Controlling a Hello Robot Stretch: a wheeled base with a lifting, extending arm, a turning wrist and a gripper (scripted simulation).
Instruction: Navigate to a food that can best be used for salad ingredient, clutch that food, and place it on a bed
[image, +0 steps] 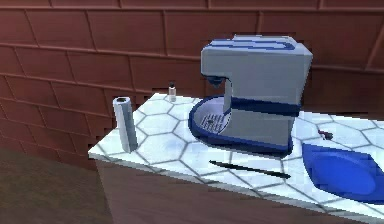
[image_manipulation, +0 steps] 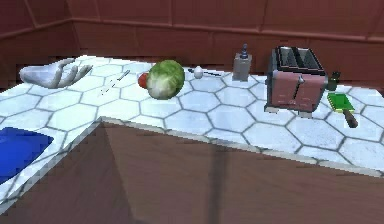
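The green lettuce (image_manipulation: 167, 78) lies on the hexagon-tiled tabletop (image_manipulation: 230, 115), well left of the toaster (image_manipulation: 297, 76). I cannot tell how my jaws stand or where they are relative to it.

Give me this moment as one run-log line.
stage: at counter | target: lettuce on counter, arm side view | near it: toaster, bottle | ahead: coffee machine
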